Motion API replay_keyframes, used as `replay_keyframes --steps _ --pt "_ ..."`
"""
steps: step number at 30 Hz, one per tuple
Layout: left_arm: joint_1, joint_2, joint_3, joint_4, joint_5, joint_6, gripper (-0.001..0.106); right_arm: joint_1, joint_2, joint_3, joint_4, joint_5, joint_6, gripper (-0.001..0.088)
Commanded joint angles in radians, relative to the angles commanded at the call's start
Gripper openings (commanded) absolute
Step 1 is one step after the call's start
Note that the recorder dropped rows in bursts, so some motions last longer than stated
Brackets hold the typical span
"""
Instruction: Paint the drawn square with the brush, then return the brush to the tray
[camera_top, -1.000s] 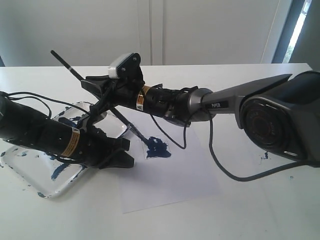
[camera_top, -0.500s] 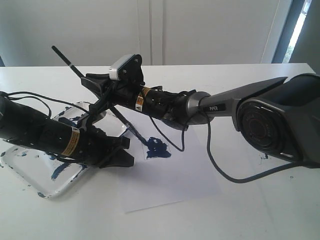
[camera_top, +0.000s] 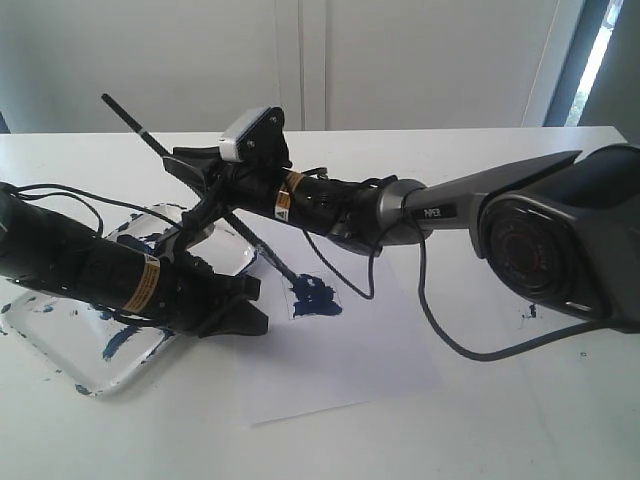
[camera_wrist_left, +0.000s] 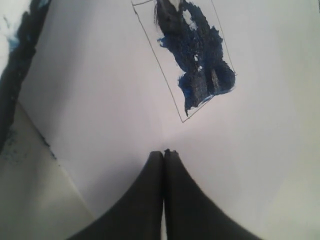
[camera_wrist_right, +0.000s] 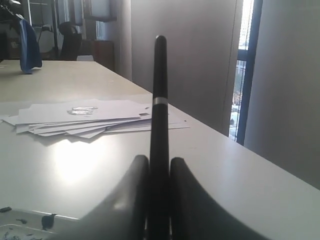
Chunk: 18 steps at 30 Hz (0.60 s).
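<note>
Right gripper (camera_top: 207, 190) is clamped on the brush (camera_top: 140, 133), both fingers pressed against the black handle at roughly mid-length; the right wrist view confirms the handle seated between the two fingers (camera_wrist_right: 182, 180), with a thin silver band visible higher up the shaft. The brush is tilted, its free end raised toward the far left of the table (camera_top: 500, 420) and its bristle end down at the edge of the drawn square (camera_top: 316, 296) on the side nearest the tray. In the left wrist view a dark bristle mass sits on the paint at one end of the square, apparently in contact with the sheet, though the picture's edge cuts that spot off. The square's interior is largely covered in dark blue, with small white gaps showing and a bare white strip between the paint and the pencil outline on one long side. It lies on the white paper sheet (camera_top: 340, 370), well inside the sheet's borders. Left gripper (camera_wrist_left: 164, 154) is clenched on nothing, its fingertips meeting, positioned low over the sheet between the tray and the square, near the square but apart from it. The tray (camera_top: 125, 375) sits at the left under the left arm, just beside the paper, blotched with blue smears
</note>
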<state>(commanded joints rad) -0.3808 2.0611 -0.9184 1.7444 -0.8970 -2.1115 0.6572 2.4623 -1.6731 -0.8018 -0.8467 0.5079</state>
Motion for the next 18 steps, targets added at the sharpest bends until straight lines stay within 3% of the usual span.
replay_keyframes --steps 10,18 --pt "0.000 0.000 0.000 0.000 0.000 0.000 0.005 0.000 -0.049 0.000 -0.153 0.182 0.021 0.0000" --pt "0.000 0.000 0.000 0.000 -0.008 0.000 0.005 0.000 -0.045 0.000 -0.165 0.159 0.058 0.0000"
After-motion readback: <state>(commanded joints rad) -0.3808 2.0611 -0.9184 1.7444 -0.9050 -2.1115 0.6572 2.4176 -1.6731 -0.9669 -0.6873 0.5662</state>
